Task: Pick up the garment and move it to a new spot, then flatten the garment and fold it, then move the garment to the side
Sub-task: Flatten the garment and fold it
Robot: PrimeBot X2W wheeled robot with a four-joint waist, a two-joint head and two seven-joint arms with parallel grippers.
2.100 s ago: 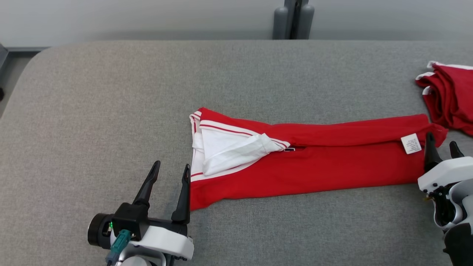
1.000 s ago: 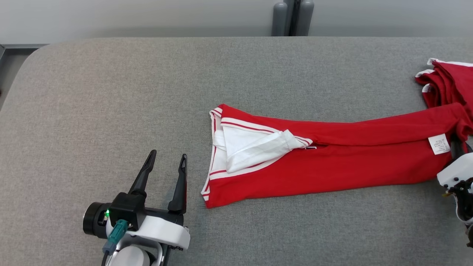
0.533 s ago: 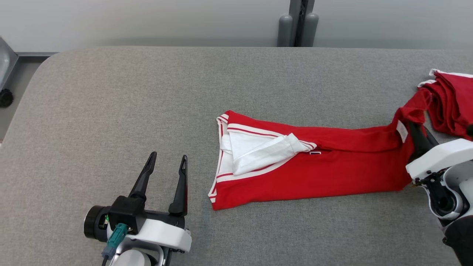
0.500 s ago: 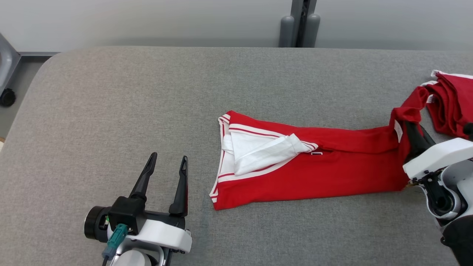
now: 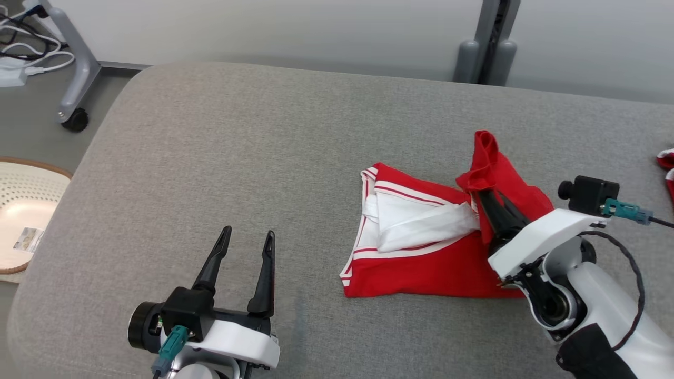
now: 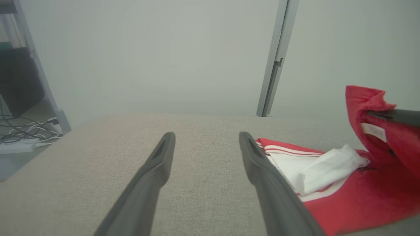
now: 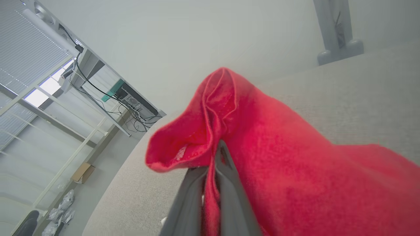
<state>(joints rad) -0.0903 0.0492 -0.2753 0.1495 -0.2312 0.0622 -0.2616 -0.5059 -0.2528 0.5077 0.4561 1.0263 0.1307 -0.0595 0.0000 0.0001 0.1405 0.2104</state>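
The garment (image 5: 421,263) is a red shirt with a white, red-striped collar, lying on the grey padded table (image 5: 237,147) right of centre. Its right end is lifted and doubled back toward the collar. My right gripper (image 5: 485,196) is shut on that raised red hem, and the cloth drapes over the fingers; the right wrist view has the gripper (image 7: 215,147) pinching a fold of the garment (image 7: 288,154). My left gripper (image 5: 248,232) stands open above the table, left of the collar and apart from it. The left wrist view shows that gripper (image 6: 206,137) holding nothing, the garment (image 6: 354,196) to its right.
Another red garment (image 5: 666,160) peeks in at the table's right edge. On the floor to the left stand a white perforated basket (image 5: 26,210) and a wheeled stand leg (image 5: 73,113) with cables. A grey post (image 5: 487,50) rises behind the table.
My right gripper has lifted the garment's right end and carried it left over the body toward the collar, so the garment is much shorter. The head camera has turned. The left gripper stays open.
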